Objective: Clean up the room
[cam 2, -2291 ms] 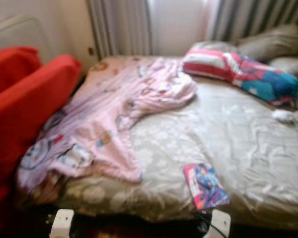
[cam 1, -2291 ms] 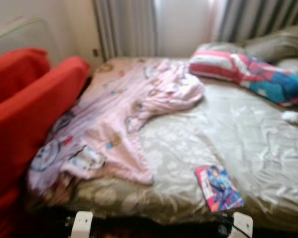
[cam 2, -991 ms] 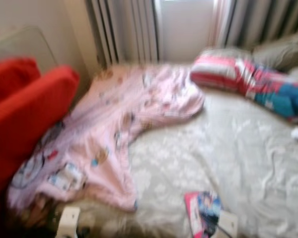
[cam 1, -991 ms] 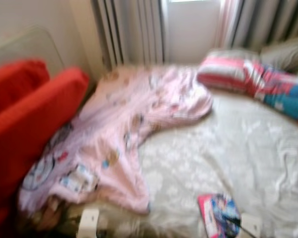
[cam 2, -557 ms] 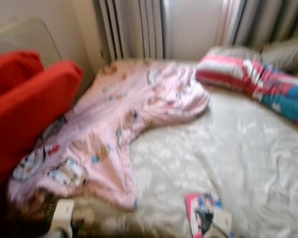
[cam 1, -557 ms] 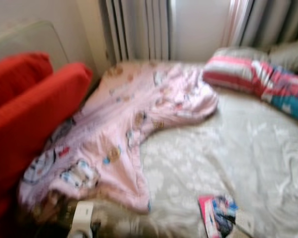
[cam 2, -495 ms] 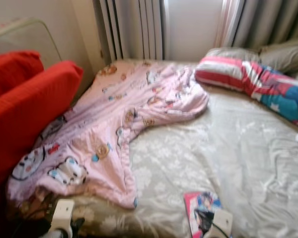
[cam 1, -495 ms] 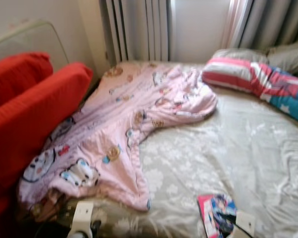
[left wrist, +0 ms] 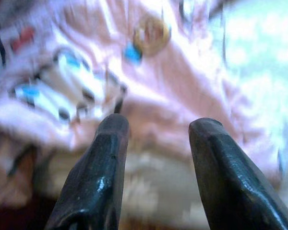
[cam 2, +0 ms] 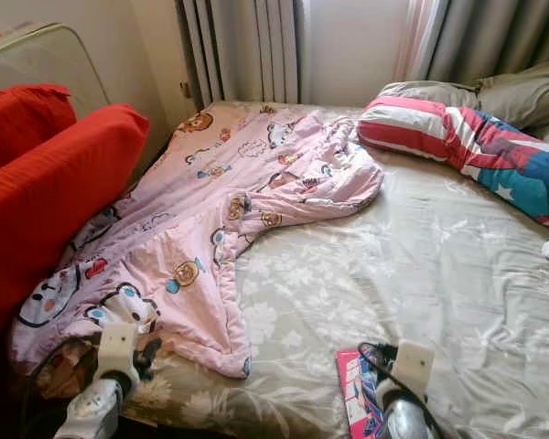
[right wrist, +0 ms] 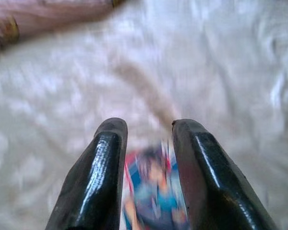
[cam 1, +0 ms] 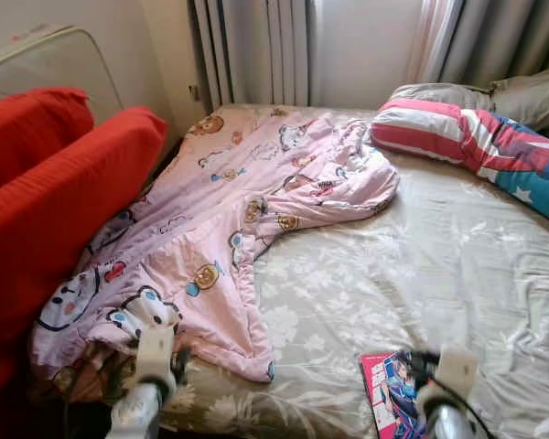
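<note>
Magazine [cam 1: 393, 393] — partly hidden, seemingly cropped.

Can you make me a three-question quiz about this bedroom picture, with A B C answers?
1. Where is the book lying?
A. on the red cushions
B. on the bed near its front edge
C. on the pillow

2. What colour is the blanket with cartoon animals?
A. pink
B. green
C. black

3. How are the right gripper fingers?
A. shut tight on the book
B. gripping the blanket
C. open, with the book ahead between them

Answers:
1 B, the book sits on the grey flowered sheet at the bed's near edge.
2 A, the blanket is pale pink.
3 C, a gap shows between the two fingers and they pinch nothing.
</note>
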